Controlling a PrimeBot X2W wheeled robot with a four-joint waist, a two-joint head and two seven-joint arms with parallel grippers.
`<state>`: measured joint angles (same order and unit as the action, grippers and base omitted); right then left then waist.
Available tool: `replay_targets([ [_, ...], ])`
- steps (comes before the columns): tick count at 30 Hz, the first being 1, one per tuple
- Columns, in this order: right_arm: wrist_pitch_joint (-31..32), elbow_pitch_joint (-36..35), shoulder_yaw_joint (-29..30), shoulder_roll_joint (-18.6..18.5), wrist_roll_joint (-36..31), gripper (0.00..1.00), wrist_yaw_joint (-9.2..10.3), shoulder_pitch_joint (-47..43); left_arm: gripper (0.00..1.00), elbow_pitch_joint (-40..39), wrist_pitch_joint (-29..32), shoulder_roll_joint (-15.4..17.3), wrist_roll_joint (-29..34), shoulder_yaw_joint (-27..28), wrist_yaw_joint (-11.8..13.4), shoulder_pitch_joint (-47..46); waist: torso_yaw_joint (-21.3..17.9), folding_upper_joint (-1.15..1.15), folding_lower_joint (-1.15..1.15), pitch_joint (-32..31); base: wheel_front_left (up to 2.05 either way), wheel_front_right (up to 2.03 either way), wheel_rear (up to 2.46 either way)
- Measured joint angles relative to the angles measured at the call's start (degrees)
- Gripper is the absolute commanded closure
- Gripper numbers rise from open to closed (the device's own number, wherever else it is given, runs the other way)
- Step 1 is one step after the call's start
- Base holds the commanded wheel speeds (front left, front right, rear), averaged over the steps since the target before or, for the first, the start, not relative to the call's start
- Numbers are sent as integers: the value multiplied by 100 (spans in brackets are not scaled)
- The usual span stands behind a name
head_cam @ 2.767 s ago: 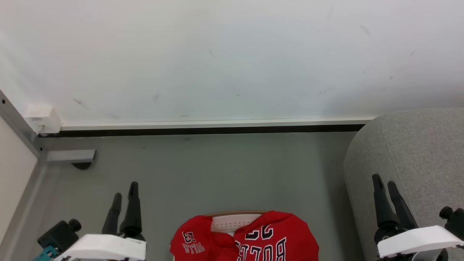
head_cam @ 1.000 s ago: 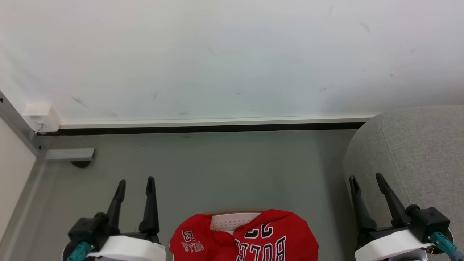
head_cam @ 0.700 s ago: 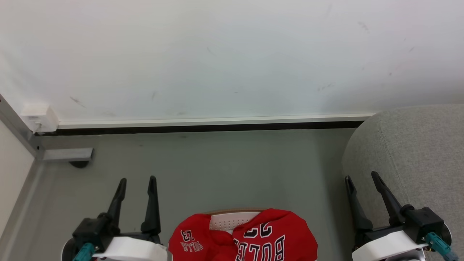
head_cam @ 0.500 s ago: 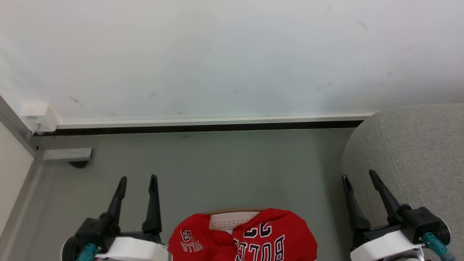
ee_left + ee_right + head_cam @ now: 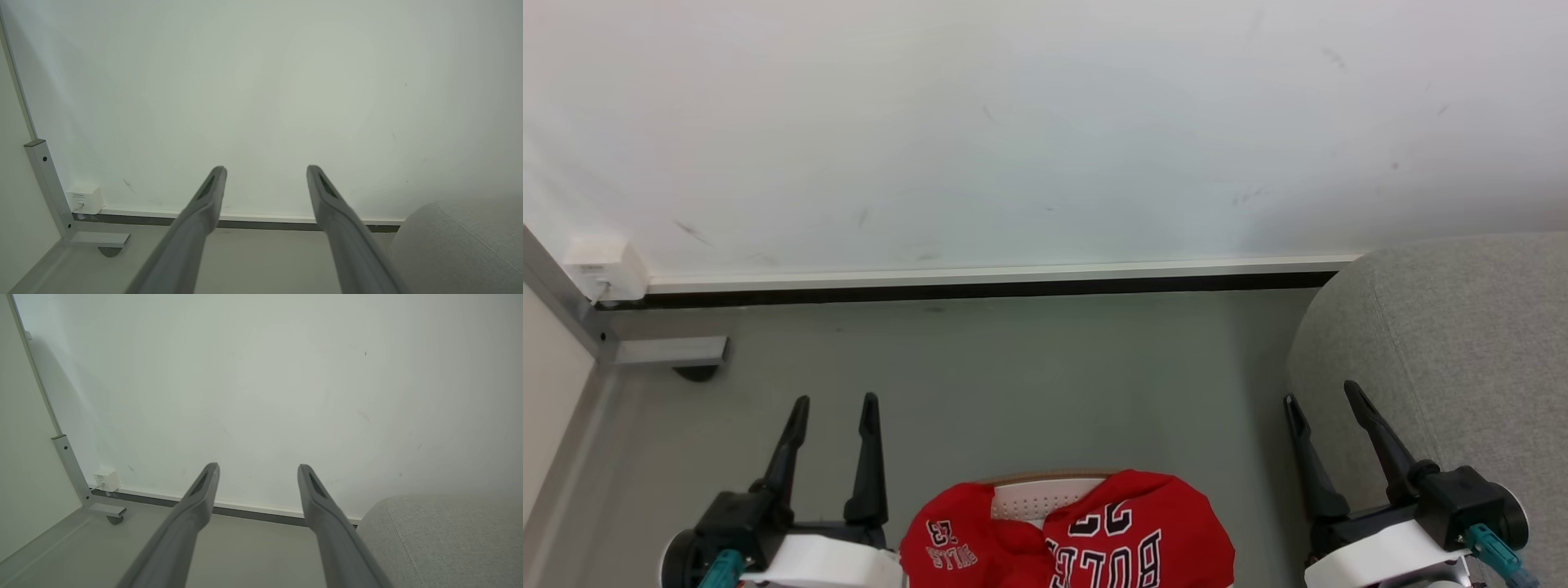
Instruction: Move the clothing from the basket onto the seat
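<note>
Now that both have rolled flat, left gripper [image 5: 836, 400] and right gripper [image 5: 1321, 392] sit spread, empty, at 7 and 5 o'clock; clothing [image 5: 1143, 531] still fills basket [image 5: 1045, 496] at 6, seat [image 5: 1462, 343] at 3, pick pending.

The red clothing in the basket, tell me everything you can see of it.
The clothing is bright red fabric, crumpled in a heap mounding over the basket, whose perforated white wall and tan rim peek out behind it. Black, white-edged lettering and a number show upside down on the right fold; a smaller print marks the left fold. The picture's bottom edge cuts it off. The left tool and right tool flank it without touching.
</note>
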<state>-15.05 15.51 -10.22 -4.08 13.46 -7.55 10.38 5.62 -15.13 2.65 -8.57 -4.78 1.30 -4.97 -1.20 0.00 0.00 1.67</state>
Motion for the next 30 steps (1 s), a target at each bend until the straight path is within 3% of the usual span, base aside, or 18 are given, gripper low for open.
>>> replay_targets([
  [18, -13, -67, 198, 16, 189, 0, 0, 140, 0, 338, 0, 4, -25, -116, -134, -221, -590, 0, 0, 370, 0, 0, 0],
  [30, -13, -274, 348, 79, 428, 0, 0, 486, 0, 2241, 0, 200, 413, -316, -594, -1144, -1218, 0, 1, 1399, 0, 0, 0],
])
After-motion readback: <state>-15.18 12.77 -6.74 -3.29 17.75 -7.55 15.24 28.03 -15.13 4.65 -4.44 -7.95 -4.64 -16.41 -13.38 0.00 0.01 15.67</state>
